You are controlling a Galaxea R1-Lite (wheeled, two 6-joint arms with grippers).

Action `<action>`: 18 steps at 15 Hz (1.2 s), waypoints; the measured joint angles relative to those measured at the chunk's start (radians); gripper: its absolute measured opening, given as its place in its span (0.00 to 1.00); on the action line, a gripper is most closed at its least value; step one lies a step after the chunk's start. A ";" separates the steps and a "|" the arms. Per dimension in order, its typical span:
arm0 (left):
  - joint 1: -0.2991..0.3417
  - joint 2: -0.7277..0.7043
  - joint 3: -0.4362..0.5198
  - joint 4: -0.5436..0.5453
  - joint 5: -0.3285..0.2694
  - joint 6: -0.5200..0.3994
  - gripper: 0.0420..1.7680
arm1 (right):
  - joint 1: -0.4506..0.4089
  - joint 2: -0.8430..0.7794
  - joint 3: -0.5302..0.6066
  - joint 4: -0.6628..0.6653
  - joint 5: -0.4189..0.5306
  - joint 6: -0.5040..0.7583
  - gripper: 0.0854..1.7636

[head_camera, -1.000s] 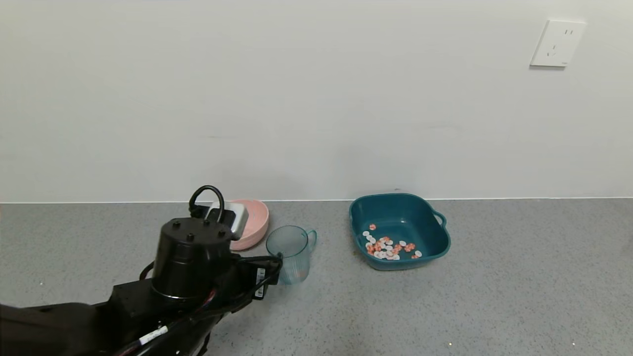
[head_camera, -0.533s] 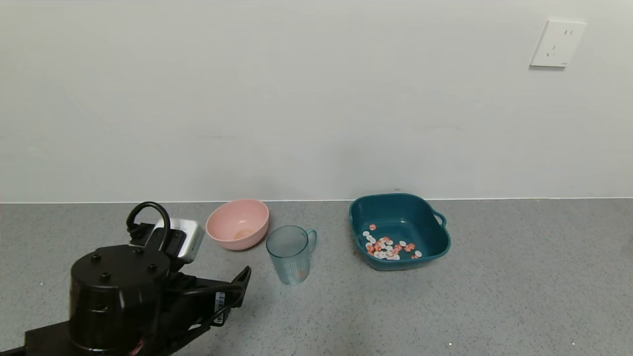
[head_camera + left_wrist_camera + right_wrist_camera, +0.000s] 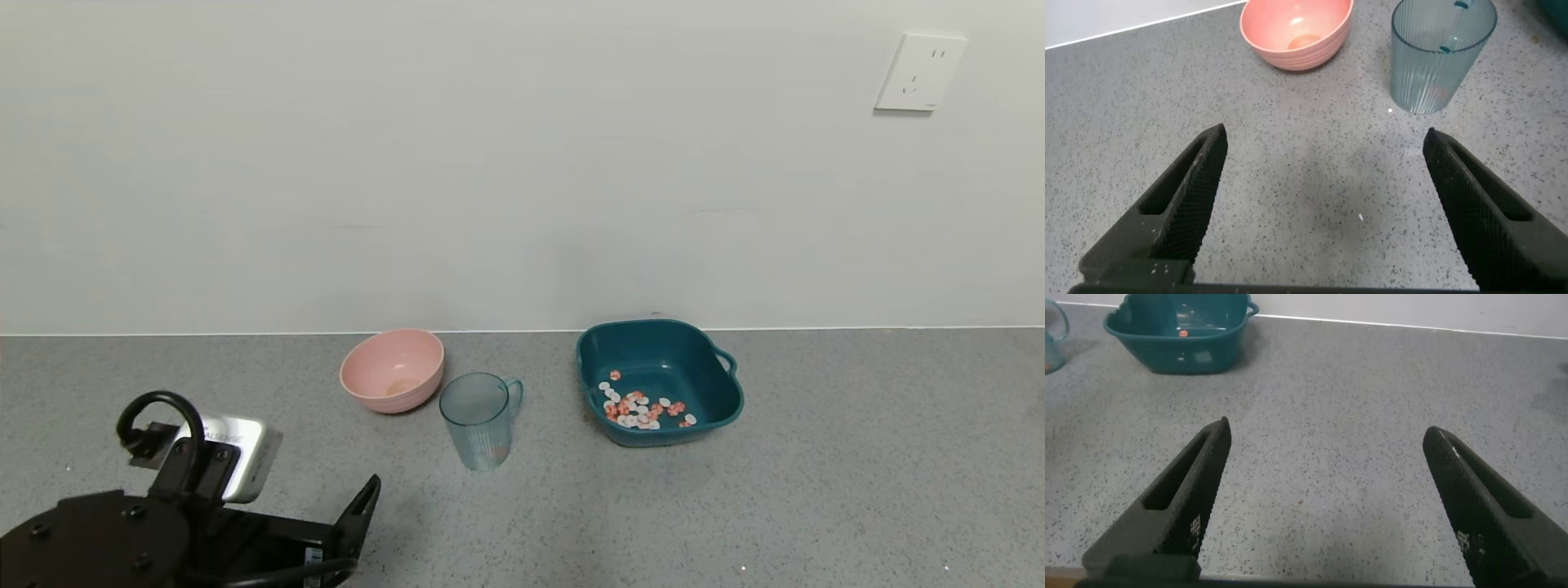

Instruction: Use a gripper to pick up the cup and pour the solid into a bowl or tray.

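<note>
The blue-grey ribbed cup stands upright on the grey counter, handle to its right; it also shows in the left wrist view. One orange-pink piece shows low inside it. The solid lies as orange-pink and white pieces in the dark teal tray, which also shows in the right wrist view. My left gripper is open and empty, well above the counter at the near left, well short of the cup. My right gripper is open and empty over bare counter, out of the head view.
A round pink bowl stands just left of and behind the cup, also in the left wrist view. A wall runs along the back of the counter, with a socket high at the right.
My left arm has drawn back toward the near left, away from the cup. The cup stays standing where it was, and the pink bowl is now uncovered.
</note>
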 joint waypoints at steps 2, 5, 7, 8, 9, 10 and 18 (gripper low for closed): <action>-0.017 -0.047 0.022 0.000 0.008 -0.001 0.97 | 0.000 0.000 0.000 0.000 0.000 0.000 0.97; -0.025 -0.133 0.052 0.056 0.006 0.001 0.97 | 0.000 0.000 0.000 0.000 0.000 0.000 0.97; -0.026 -0.181 0.059 0.089 0.003 -0.001 0.97 | 0.000 0.000 0.000 0.000 0.000 0.000 0.97; -0.026 -0.205 0.061 0.094 0.003 -0.001 0.97 | 0.000 0.000 0.000 0.000 0.000 0.000 0.97; -0.026 -0.225 0.066 0.096 0.003 -0.001 0.97 | 0.000 0.000 0.000 0.000 0.000 0.000 0.97; -0.027 -0.242 0.072 0.097 0.005 -0.001 0.97 | 0.000 0.000 0.000 0.000 0.000 0.000 0.97; 0.134 -0.414 0.101 0.213 -0.186 0.009 0.97 | 0.000 0.000 0.000 0.000 0.000 0.000 0.97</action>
